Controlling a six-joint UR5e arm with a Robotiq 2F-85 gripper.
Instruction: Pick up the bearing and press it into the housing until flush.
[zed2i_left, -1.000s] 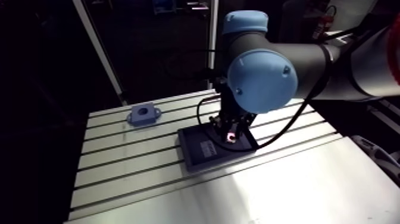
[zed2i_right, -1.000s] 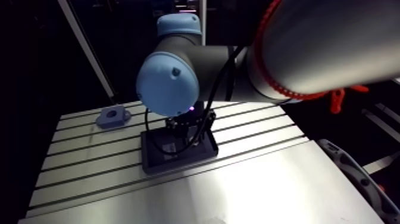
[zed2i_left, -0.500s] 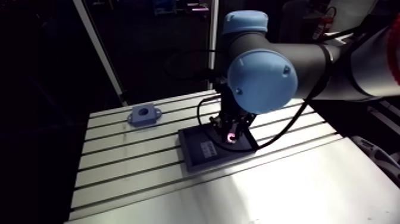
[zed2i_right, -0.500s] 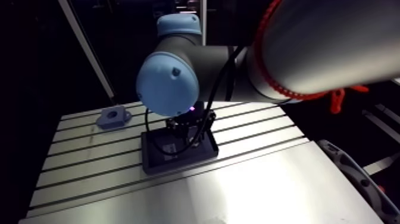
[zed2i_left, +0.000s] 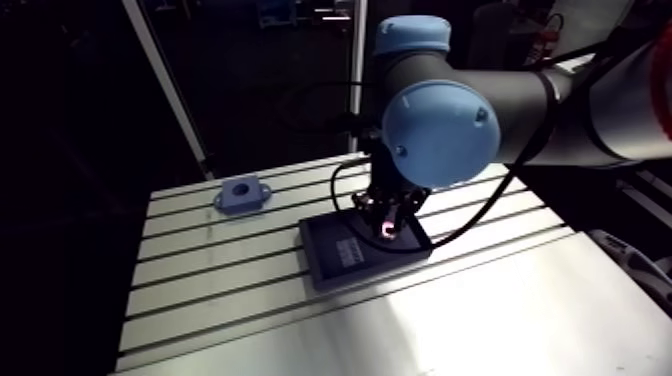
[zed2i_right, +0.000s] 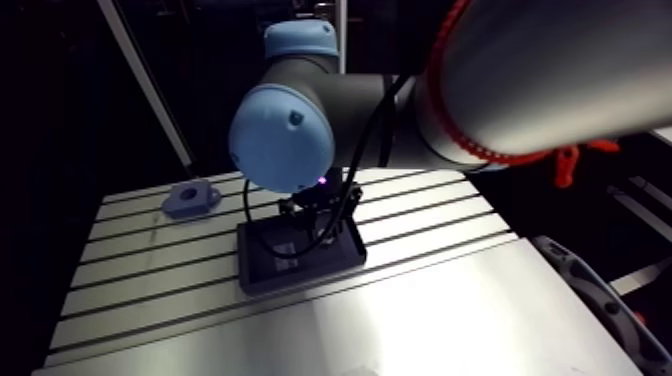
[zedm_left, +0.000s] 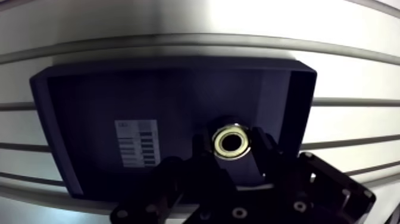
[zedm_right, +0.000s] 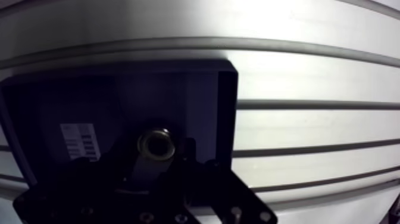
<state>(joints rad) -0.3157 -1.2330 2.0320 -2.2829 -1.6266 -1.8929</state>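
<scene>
Slotted aluminium table, matte dark tray; gripper clenches the round bearing (a glossy ring).

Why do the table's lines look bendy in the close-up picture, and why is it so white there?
Wrist view: the wide lens curves the straight slots, and glare whitens the table beyond the dark tray; only the bearing glints. Arm view: slots look straight; glare lies on the near plate.

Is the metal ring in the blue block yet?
Out. The gripper holds the bearing over the dark tray; the housing stands apart.
</scene>
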